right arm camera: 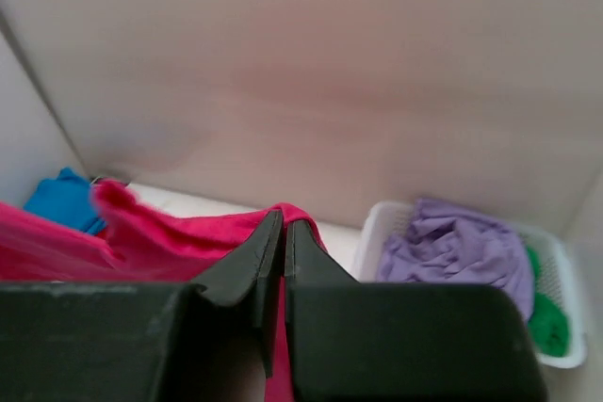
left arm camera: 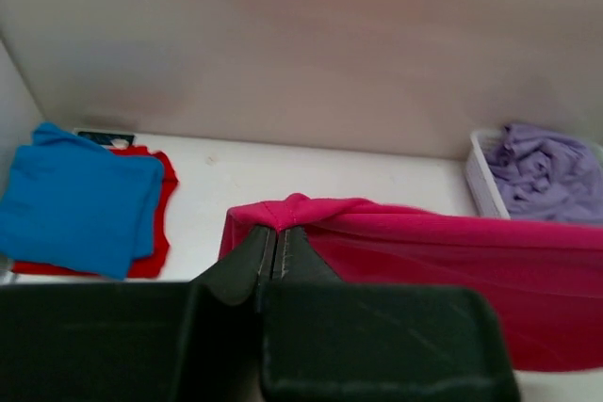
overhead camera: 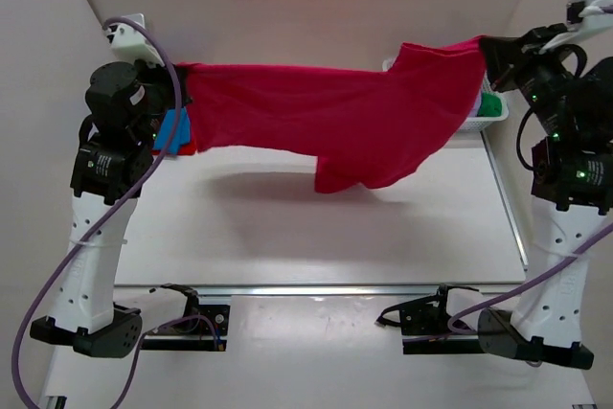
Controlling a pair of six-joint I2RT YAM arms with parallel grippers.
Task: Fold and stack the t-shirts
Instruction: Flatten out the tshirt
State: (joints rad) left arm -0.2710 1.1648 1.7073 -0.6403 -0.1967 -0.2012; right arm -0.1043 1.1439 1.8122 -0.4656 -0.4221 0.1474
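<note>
While both arms are raised, we see the pink shirt (overhead camera: 335, 126) stretched in the air between them. It hangs over the far half of the table (overhead camera: 316, 246), clear of the surface, with its shadow on the tabletop below.

Left gripper (left arm camera: 280, 233): jaws pressed together on a bunched edge of the pink shirt, up near the far left corner. Right gripper (right arm camera: 283, 225): jaws also pressed together, pinching the other end of the pink cloth near the far right corner.

We note the cloth runs as a band from left to right. It is widest right of centre, where a flap hangs lowest.

Blue shirt (left arm camera: 80, 200) lies folded on top of the red shirt (left arm camera: 158, 249) at the far left corner. Red edge shows past the blue on its right and near sides.

Basket (right arm camera: 375, 233) sits at the far right corner. Lavender shirt (right arm camera: 452, 247) is crumpled inside and fills most of it. Green shirt (right arm camera: 548, 322) is also in the basket, tucked at its right end beside the lavender. From above, the pink shirt hides most of the basket.
</note>
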